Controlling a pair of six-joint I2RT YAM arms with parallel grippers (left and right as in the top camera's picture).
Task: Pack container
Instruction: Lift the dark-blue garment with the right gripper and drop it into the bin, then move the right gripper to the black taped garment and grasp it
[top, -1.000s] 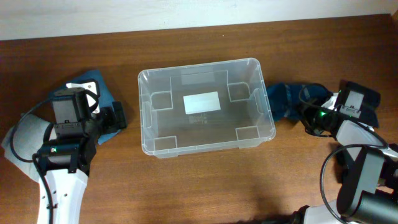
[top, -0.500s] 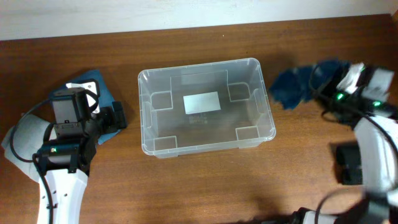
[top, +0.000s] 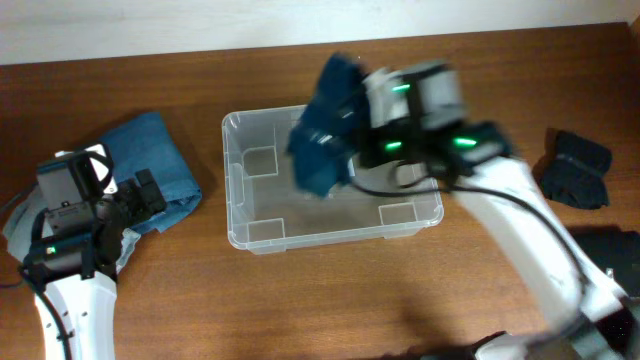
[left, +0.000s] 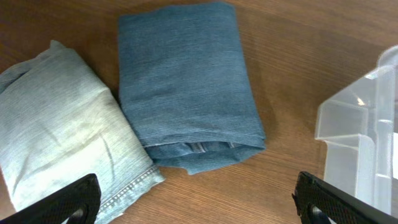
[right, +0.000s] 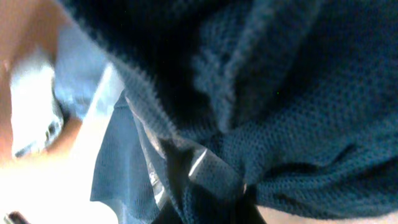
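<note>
The clear plastic container (top: 262, 232) sits mid-table; its corner shows in the left wrist view (left: 360, 118). My right gripper (top: 362, 118) is shut on a dark blue knit garment (top: 322, 128) and holds it hanging over the container's middle. The garment fills the right wrist view (right: 280, 81), hiding the fingers. My left gripper (left: 199, 202) is open and empty, hovering over bare wood left of the container, just in front of folded blue jeans (left: 186, 81).
Folded light-wash jeans (left: 56, 137) lie left of the blue jeans (top: 150, 160). Another dark garment (top: 575, 168) lies at the table's right side. A pale wall borders the table's far edge.
My right arm swung left from the table's right side, carrying the dark blue garment over the container. My left arm pulled back toward the left, uncovering the blue jeans.
</note>
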